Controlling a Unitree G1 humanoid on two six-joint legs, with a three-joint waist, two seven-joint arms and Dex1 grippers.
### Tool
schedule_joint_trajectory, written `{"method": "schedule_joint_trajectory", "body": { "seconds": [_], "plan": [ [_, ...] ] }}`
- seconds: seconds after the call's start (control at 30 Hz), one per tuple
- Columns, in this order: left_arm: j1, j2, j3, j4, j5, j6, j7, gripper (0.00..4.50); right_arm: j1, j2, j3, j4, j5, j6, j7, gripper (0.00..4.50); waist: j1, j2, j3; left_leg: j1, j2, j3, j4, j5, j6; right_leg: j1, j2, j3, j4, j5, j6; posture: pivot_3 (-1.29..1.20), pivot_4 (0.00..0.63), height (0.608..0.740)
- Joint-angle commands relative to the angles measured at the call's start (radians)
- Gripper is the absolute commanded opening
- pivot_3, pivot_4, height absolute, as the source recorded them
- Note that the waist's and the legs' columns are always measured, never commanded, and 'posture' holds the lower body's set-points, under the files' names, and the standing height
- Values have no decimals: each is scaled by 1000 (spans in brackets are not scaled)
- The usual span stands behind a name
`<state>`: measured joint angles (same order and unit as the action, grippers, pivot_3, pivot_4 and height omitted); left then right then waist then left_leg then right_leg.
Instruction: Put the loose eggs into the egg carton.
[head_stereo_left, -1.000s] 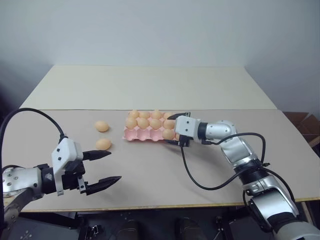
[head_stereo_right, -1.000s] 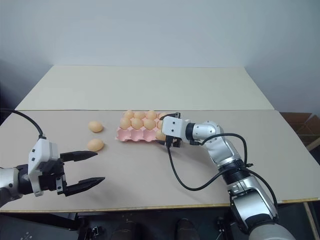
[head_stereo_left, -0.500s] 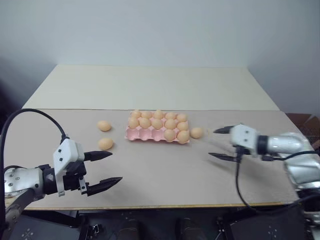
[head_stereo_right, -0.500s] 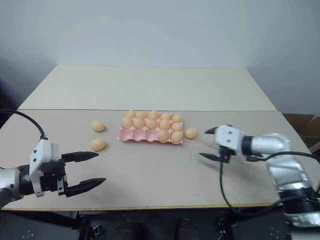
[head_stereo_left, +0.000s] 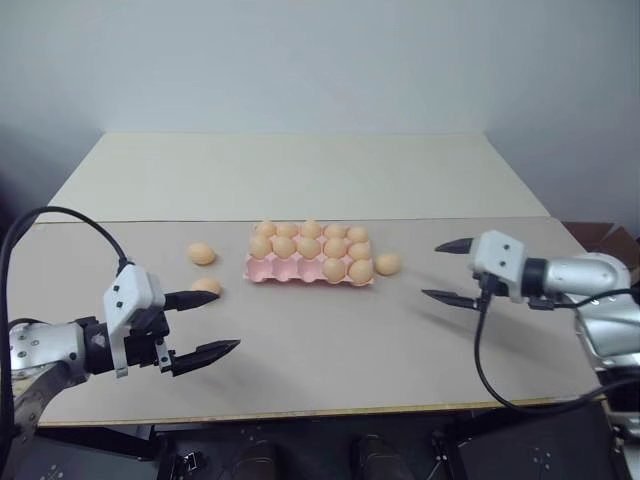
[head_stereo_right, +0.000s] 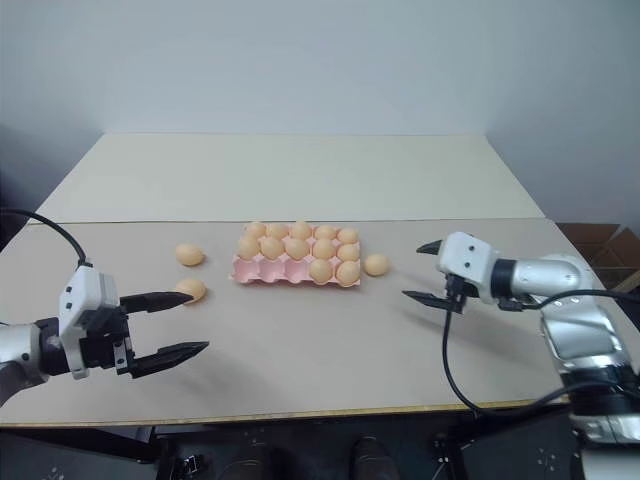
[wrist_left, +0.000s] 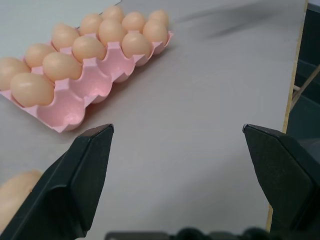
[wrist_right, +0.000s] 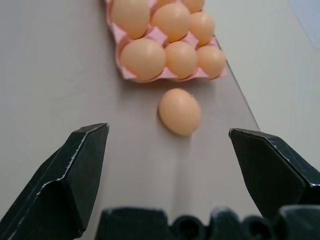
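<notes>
Left eye view: the egg carton (head_stereo_left: 308, 266) sits mid-table with loose eggs at its three o'clock (head_stereo_left: 388, 264) and nine o'clock (head_stereo_left: 202, 254), (head_stereo_left: 206, 287), while the left gripper (head_stereo_left: 205, 323) and right gripper (head_stereo_left: 449, 271) (both empty) stand spread wide. Right wrist view: one loose egg (wrist_right: 180, 111) lies just beside the carton's (wrist_right: 161, 75) edge, ahead of the parted fingers (wrist_right: 70, 172).

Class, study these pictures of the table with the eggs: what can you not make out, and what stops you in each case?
1. How many front cups of the flat pink moulded egg carton are empty: too small in the eye views.
2. The pale orange-tan egg in the left wrist view: cut off by the edge, behind the left gripper finger.
3. The far cups' insides: hidden by eggs.
</notes>
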<state>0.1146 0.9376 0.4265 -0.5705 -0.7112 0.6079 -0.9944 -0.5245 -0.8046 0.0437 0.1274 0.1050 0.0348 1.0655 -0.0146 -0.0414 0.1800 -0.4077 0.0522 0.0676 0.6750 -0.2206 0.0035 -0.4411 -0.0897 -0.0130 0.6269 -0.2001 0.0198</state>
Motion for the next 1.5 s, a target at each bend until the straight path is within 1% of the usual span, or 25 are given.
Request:
{"method": "schedule_joint_trajectory", "body": {
  "seconds": [0.03, 0.13, 0.3, 0.43, 0.57, 0.67, 0.77, 0.87, 0.9, 0.93, 1.1, 1.23, 1.37, 1.43, 1.5],
  "plan": [
    [-21, 8, -1, 0, 4, -22, -7, 4500, -104, 59, 55, 150, -61, -91, -24, 4474, 0, 0, 0, 0, 0, 0, 0, 0, 0, 0, 0, 0, 0, 0, 0, 0, 150, 740],
    [-29, 12, -2, 3, 6, -21, -11, 4500, -185, 113, 103, 302, -119, -181, -41, 4474, 0, 0, 0, -1, 0, 0, 0, 0, 0, 0, 0, 0, 0, 0, 0, 0, 150, 740],
    [-33, 14, -4, -1, 11, -17, -8, 4500, -298, 187, 145, 542, -181, -291, -86, 4474, 0, 0, 0, -2, -1, 0, 0, 0, 0, 0, 0, 0, -1, 0, 0, 0, 150, 740],
    [-28, 9, -4, -15, 7, -13, 2, 4500, -354, 218, 165, 697, -225, -370, -108, 4474, -1, 0, 0, -2, -1, -1, 0, 0, 0, 0, 0, -1, -1, 0, 0, 0, 150, 740],
    [-18, 4, -3, -26, 9, -13, 11, 4500, -387, 238, 172, 798, -247, -413, -113, 4474, -3, 0, 0, -2, -1, -1, 0, 0, 0, 0, 0, 0, -1, 0, 0, 0, 150, 740],
    [-8, 2, 4, -32, 10, -12, 16, 4500, -401, 248, 169, 846, -253, -425, -113, 3898, -5, 0, 0, -1, -1, 0, 0, 0, 0, 1, 0, 0, 0, 1, 0, 0, 150, 740],
    [5, 0, 12, -36, 9, -15, 18, 4500, -404, 250, 171, 870, -269, -455, -136, 2819, -6, 0, 0, 0, -1, -1, 0, 0, 0, 1, 0, 0, 0, 1, 0, 0, 150, 740],
    [12, 0, 13, -39, 7, -18, 21, 4500, -406, 251, 166, 881, -272, -469, -146, 1845, -6, 0, 0, 0, -1, -1, 0, 0, 0, 1, 0, 0, 0, 1, 0, 0, 150, 740],
    [12, -1, 11, -38, 8, -20, 22, 4500, -405, 251, 165, 880, -273, -474, -149, 1630, -6, 0, 0, 0, -1, -1, 0, 0, 0, 1, 0, 0, 0, 1, 0, 0, 150, 740],
    [11, -2, 8, -36, 9, -22, 23, 4500, -403, 249, 165, 878, -273, -480, -150, 1510, -6, 0, 0, 0, -1, 0, 0, 0, 0, 1, 0, 0, 0, 1, 0, 0, 150, 740],
    [-1, -2, -4, -28, 11, -26, 24, 4500, -380, 223, 154, 844, -269, -498, -152, 1510, -6, 0, 0, 1, -1, 0, 0, 0, 0, 1, 0, 0, 1, 1, 0, 0, 150, 740],
    [-13, 2, -12, -14, 15, -29, 16, 4500, -345, 173, 135, 770, -261, -502, -158, 1510, -2, 1, 0, 0, -1, 0, 0, 0, 0, 1, 0, 0, 1, 1, 0, 0, 150, 740],
    [-26, 6, -22, 1, 23, -36, 8, 4500, -312, 137, 96, 562, -208, -445, -136, 1510, -3, 1, 1, 0, -1, 0, 0, 0, 0, 1, 0, 0, 0, 1, 1, 0, 150, 740],
    [-30, 5, -26, 4, 26, -38, 6, 4500, -299, 139, 91, 481, -192, -406, -127, 1510, -9, 1, 1, 0, 0, 0, 0, 0, 0, 1, 0, 1, 1, 2, 2, 0, 150, 740],
    [-34, 4, -31, 8, 28, -41, 4, 4500, -290, 163, 100, 377, -167, -362, -108, 1510, -14, 1, 1, 1, 1, 0, 0, 0, 0, 1, 1, 1, 1, 2, 2, 0, 150, 740]
  ]
}}
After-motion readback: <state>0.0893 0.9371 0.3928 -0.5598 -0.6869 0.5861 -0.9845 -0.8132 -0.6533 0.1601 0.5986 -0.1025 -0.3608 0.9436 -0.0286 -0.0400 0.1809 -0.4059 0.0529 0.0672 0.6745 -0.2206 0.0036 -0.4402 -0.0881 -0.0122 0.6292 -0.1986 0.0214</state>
